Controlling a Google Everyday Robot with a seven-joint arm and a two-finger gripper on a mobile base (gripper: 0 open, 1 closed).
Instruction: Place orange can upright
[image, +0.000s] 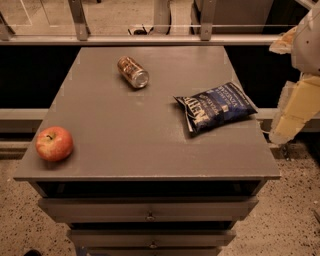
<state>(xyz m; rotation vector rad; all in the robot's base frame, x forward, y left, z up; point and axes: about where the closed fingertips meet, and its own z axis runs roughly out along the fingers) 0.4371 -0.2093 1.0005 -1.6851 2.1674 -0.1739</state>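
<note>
Orange can (133, 72) on its side, well apart from the gripper (294, 111).

The can lies toppled at the back left of the grey cabinet top (135, 135), one silver end facing front-right. The gripper hangs off the cabinet's right edge, beyond a blue chip bag (215, 107); it is fully open. A red apple (54, 143) sits at the front left corner. Drawers (150, 209) below, speckled floor (295, 220) around.

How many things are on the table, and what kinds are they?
Orange can, lying on its side: 1
Apple: 1
Chip bag: 1
Total on the table: 3
Gripper: 1, off the table's right edge.
</note>
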